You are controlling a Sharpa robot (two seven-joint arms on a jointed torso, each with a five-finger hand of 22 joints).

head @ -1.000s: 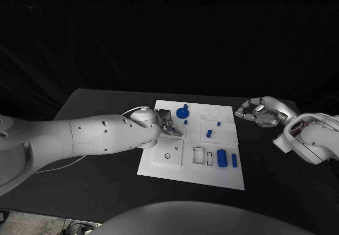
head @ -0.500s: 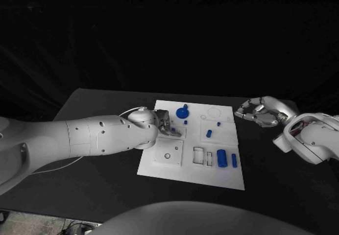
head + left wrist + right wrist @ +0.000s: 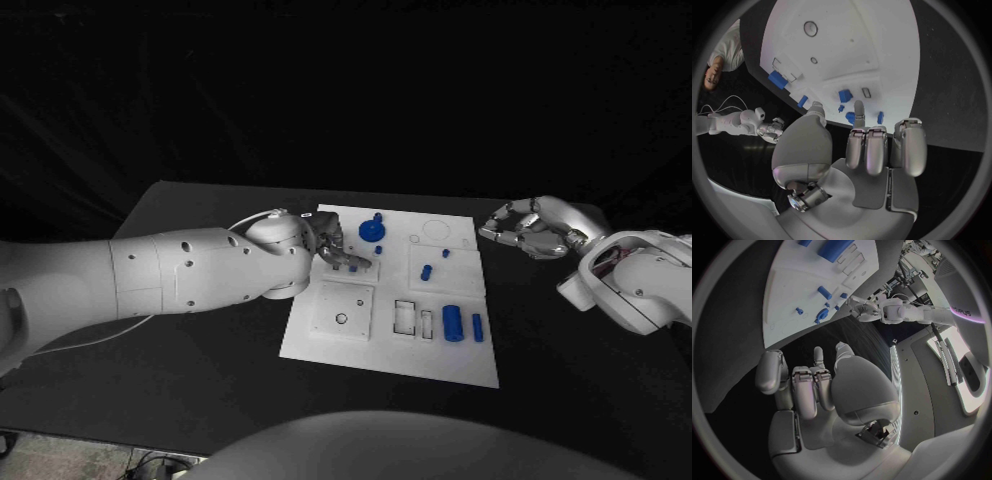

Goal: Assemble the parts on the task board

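Over the far left part of the task board (image 3: 387,350) my left hand (image 3: 342,255) hovers, fingers reaching down toward the white plate; in the left wrist view its fingers (image 3: 878,150) lie side by side, partly curled, thumb apart, and nothing sits between them. Whether a fingertip touches the board I cannot tell. Just beyond the fingertips stands the round blue knob part (image 3: 374,230), with a small blue peg (image 3: 379,250) close by. Further toward my right, a short blue piece (image 3: 427,271) stands near mid-board and a tiny one (image 3: 447,253) beyond it. On the near right part of the board lie a thick blue cylinder (image 3: 454,323) and a slimmer blue bar (image 3: 477,327), side by side, beside two rectangular slots (image 3: 414,318). A square recess with a small ring (image 3: 343,318) is on the near left. My right hand (image 3: 529,229) hangs off the board's far right corner, above the black table (image 3: 188,350), fingers curled inward, holding nothing.
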